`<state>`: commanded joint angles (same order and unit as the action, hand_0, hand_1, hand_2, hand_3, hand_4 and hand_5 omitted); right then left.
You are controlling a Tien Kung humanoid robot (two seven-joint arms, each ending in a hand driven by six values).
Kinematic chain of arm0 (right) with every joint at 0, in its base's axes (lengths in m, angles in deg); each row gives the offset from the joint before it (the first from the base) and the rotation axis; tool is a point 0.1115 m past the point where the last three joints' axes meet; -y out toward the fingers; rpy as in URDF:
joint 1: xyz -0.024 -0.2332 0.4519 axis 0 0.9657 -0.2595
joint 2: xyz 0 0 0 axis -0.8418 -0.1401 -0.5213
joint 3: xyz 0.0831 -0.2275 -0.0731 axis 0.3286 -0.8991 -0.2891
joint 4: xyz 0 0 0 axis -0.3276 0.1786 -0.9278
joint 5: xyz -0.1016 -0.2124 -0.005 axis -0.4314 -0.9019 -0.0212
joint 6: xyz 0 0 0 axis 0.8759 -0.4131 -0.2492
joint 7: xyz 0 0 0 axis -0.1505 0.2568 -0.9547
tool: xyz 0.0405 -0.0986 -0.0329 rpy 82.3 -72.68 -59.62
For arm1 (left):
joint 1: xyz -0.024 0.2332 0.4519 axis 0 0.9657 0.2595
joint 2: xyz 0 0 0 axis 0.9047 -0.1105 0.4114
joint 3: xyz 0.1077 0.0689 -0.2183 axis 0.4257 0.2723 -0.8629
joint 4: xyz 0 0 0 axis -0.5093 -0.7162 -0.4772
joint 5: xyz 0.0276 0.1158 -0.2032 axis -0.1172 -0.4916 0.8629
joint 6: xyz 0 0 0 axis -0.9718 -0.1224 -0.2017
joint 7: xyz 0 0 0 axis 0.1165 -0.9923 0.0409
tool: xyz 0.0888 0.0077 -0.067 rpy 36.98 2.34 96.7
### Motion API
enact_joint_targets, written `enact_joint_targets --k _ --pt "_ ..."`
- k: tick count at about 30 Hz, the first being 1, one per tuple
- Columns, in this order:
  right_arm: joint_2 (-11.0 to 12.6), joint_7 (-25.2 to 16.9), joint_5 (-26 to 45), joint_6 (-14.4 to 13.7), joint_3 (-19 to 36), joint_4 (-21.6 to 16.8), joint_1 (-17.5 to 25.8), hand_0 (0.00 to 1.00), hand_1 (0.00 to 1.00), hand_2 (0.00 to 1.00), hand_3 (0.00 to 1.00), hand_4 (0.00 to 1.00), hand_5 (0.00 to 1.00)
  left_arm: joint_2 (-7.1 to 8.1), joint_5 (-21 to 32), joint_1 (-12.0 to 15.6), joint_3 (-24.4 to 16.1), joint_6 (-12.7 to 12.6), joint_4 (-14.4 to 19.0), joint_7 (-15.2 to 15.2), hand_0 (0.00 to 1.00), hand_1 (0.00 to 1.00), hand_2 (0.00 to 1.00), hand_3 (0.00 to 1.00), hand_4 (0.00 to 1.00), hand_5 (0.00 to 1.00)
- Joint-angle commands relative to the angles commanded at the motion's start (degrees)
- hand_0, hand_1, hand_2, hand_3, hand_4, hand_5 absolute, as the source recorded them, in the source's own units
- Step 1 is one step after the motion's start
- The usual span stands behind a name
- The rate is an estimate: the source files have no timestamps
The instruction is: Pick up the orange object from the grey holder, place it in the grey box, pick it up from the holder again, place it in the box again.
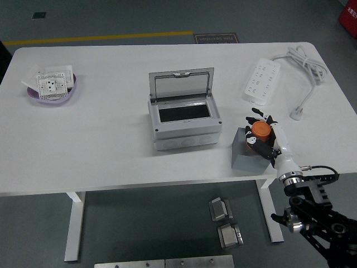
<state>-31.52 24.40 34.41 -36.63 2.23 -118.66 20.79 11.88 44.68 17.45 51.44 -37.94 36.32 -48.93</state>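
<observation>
The orange object point(260, 131) sits on top of the grey holder point(245, 156) near the table's front right edge. My right hand point(266, 137) comes in from the lower right and its fingers are curled around the orange object, which still rests at the holder's top. The grey box point(184, 123) stands in the middle of the table with its clear lid raised and its dark inside showing. The left arm is out of view.
A white power strip point(261, 81) with its cable point(304, 67) lies at the back right. A purple dish point(53, 92) with white socket parts is at the back left. Metal parts lie on the floor below the table's front edge.
</observation>
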Motion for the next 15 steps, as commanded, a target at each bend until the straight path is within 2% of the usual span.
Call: enact_joint_targets --k 4,5,10,11,15 --pt "0.1 0.1 -0.5 -0.5 -0.3 -0.2 -0.3 0.721 0.62 0.558 0.562 0.002 0.002 -0.03 -0.1 0.0 -0.1 0.0 0.0 0.0 0.655 0.655 0.61 0.649 0.641 0.392" --pt "0.1 0.2 -0.9 -0.8 -0.4 -0.3 -0.4 0.646 0.55 0.516 0.473 0.002 0.002 -0.03 -0.1 0.0 -0.1 0.0 0.0 0.0 0.655 0.655 0.611 0.651 0.645 0.398" --pt "0.3 0.6 -2.1 -1.6 -0.8 -0.5 -1.1 0.646 0.55 0.516 0.473 0.002 0.002 -0.05 -0.1 0.1 -0.1 0.0 0.1 0.0 0.655 0.655 0.611 0.651 0.645 0.398" --pt "0.3 0.7 -2.4 -1.7 -0.8 -0.5 -1.2 0.611 0.483 0.442 0.318 0.002 0.002 -0.05 -0.1 0.1 -0.1 0.0 0.0 0.0 0.655 0.656 0.613 0.652 0.651 0.405" --pt "0.4 1.4 -3.8 -2.2 -0.9 -0.6 -1.8 0.611 0.483 0.442 0.318 0.002 0.002 -0.05 0.0 0.2 0.0 0.0 0.1 0.0 0.655 0.656 0.613 0.652 0.651 0.405"
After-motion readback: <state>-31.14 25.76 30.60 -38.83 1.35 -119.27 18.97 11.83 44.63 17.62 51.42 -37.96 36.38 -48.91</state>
